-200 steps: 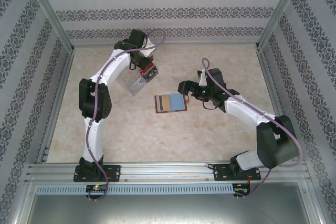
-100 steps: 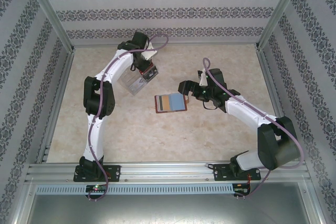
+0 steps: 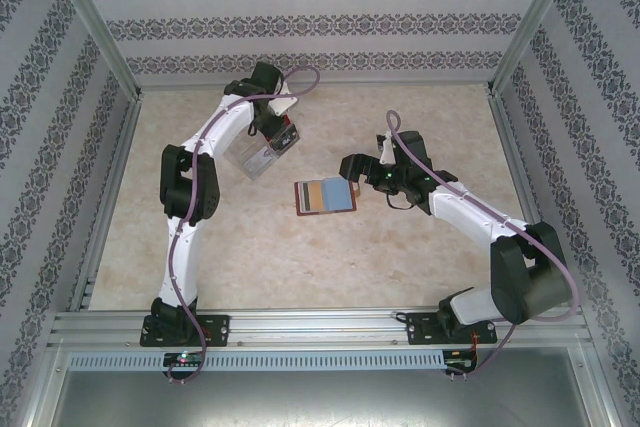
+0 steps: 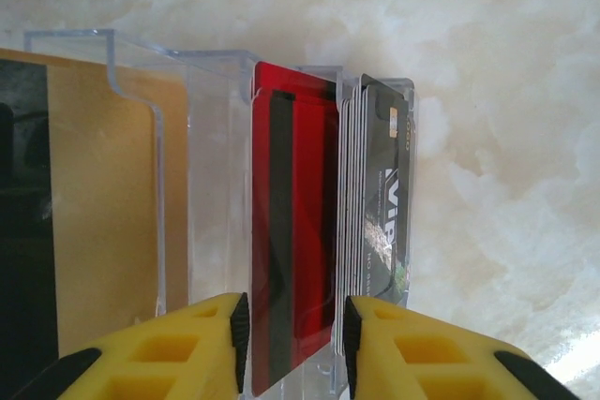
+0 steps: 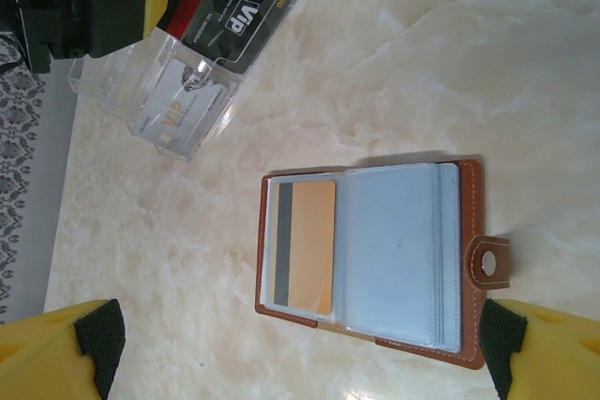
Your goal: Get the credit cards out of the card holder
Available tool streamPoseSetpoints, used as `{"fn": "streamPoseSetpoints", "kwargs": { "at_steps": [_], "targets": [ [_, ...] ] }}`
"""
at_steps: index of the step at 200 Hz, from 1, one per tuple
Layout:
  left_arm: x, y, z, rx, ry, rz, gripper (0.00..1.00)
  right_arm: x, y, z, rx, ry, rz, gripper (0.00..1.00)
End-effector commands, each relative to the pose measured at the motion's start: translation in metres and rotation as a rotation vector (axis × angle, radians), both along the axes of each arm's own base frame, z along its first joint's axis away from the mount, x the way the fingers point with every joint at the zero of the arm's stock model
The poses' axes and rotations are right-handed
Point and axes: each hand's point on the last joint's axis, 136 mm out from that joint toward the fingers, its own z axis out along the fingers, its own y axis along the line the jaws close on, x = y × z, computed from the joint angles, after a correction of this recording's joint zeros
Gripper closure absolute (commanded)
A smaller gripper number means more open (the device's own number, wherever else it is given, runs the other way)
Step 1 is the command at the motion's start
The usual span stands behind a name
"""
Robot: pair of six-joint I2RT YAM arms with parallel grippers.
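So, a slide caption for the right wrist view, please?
Open right claw facing the unfolded brown card holder, one orange card in its sleeve, clear card box nearby.

The table (image 5: 469,63) looks like pale stone. It is smooth and shiny, with soft cloudy marks. The box (image 4: 206,185) is hard clear plastic, and you can see right through it. In it, the red card (image 4: 300,231) is smooth, shiny plastic with a dull black stripe. The black card (image 4: 384,213) is shiny plastic too.

The card holder (image 5: 375,259) is brown and looks like leather, with pale stitches along its edge. Its pockets (image 5: 403,222) are soft see-through plastic, a bit milky. The orange card (image 5: 314,241) inside is smooth, with a grey stripe.

The jaws of the left gripper (image 4: 293,344) and the right gripper (image 5: 300,353) are yellow plastic, not shiny. The right ones have black pads (image 5: 101,334) that look like rubber. The rails (image 3: 320,325) at the near edge of the table are bare grey metal.
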Motion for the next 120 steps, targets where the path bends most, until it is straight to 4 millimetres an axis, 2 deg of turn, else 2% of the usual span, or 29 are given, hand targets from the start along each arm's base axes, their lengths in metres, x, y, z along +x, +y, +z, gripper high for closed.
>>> {"fn": "streamPoseSetpoints", "kwargs": {
  "at_steps": [1, 37, 73, 101, 120],
  "targets": [
    [0.003, 0.007, 0.034, -0.017, -0.045, 0.029, 0.64, -0.003, 0.006, 0.003, 0.011, 0.007, 0.014, 0.02],
    [-0.002, 0.001, 0.069, -0.124, -0.085, 0.101, 0.5, -0.004, 0.009, 0.002, -0.009, 0.006, 0.026, 0.03],
    [-0.012, 0.005, 0.11, -0.272, -0.159, 0.253, 0.32, -0.011, 0.021, -0.005, -0.103, 0.016, 0.065, 0.09],
    [-0.035, 0.014, 0.124, -0.366, -0.195, 0.395, 0.18, -0.02, 0.035, -0.016, -0.201, 0.034, 0.095, 0.17],
    [-0.056, 0.025, 0.125, -0.433, -0.214, 0.495, 0.07, -0.027, 0.048, -0.024, -0.25, 0.05, 0.125, 0.22]
  ]
}}
